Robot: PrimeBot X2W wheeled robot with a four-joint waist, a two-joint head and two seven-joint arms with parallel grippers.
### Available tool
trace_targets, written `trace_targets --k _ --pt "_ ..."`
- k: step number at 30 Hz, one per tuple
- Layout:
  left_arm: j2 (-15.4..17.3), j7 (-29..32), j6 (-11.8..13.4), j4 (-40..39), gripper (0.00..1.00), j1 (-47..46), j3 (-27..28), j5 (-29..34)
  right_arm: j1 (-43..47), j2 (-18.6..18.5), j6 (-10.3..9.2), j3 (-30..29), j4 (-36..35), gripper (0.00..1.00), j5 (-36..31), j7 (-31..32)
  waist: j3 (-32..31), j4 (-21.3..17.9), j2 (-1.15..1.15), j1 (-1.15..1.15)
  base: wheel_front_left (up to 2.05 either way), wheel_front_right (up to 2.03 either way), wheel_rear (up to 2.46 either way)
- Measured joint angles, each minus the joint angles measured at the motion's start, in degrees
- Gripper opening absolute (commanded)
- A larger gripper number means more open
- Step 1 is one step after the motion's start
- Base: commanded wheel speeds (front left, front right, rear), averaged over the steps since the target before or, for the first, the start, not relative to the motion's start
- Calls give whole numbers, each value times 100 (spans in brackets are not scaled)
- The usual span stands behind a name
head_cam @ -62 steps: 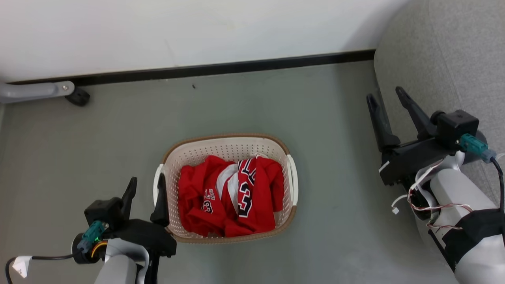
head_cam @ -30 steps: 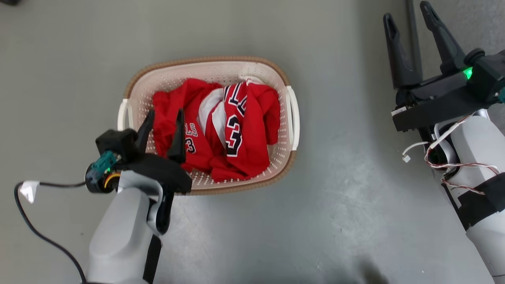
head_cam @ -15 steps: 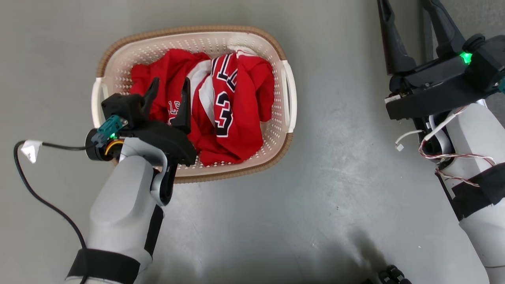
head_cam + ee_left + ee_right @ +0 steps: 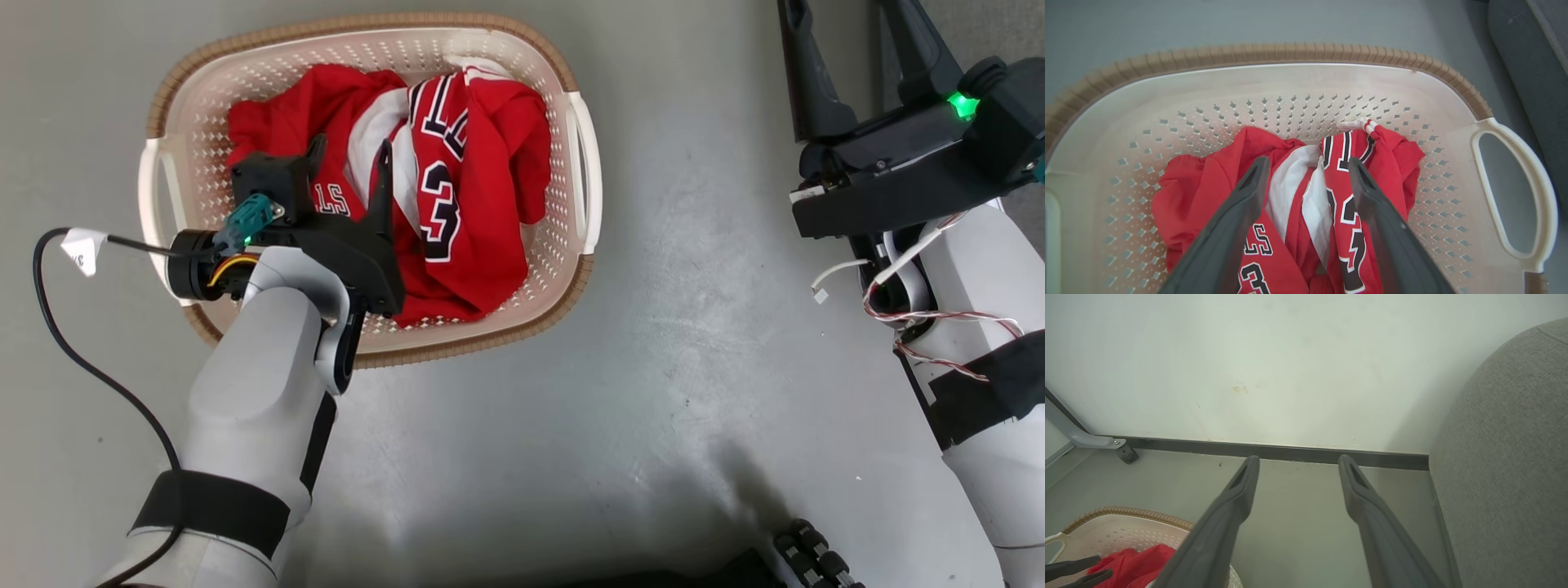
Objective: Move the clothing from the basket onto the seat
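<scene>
Since half a second ago, the left gripper has gone a bit further in over the basket. Its 2 dark fingers now hang spread wide above the left half of the clothing, and they grip nothing. I cannot tell if the tips touch the cloth. The basket sits higher and more to the left in the head view than before, but the whole picture has slid, so that is the camera. The clothing lies in the same red heap inside the basket, which stands on the grey floor. The right gripper stays up at the right with its fingers wide apart and nothing between them. The left wrist view looks right down into the basket and shows a white fold and a black number between the fingers, which the arm partly hides in the head view. The right wrist view shows the grey seat at the right, well apart from the basket, plus the pale wall and its dark strip.
</scene>
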Motion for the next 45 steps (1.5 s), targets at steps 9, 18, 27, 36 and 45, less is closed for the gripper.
trace_targets --k 9,18,27,36,45 --pt "1 230 193 361 100 -121 -99 -3 -26 80 43 -32 -55 100 -77 0 222 -60 0 0 0 0 0" --pt "1 385 311 639 100 -327 -156 -37 -32 124 70 -90 -136 100 -107 -1 428 -111 0 0 0 0 0" --pt "-1 537 545 999 100 -510 -162 -4 -34 145 122 -155 -188 100 -151 0 570 -120 -1 0 0 0 0" --pt "12 681 616 1168 100 -734 -177 16 -42 256 151 -171 -269 100 -157 -1 694 -149 -1 0 0 0 0" --pt "100 733 649 1272 100 -876 -224 94 -60 443 179 -207 -353 100 -158 -1 867 -254 -1 0 0 0 0"
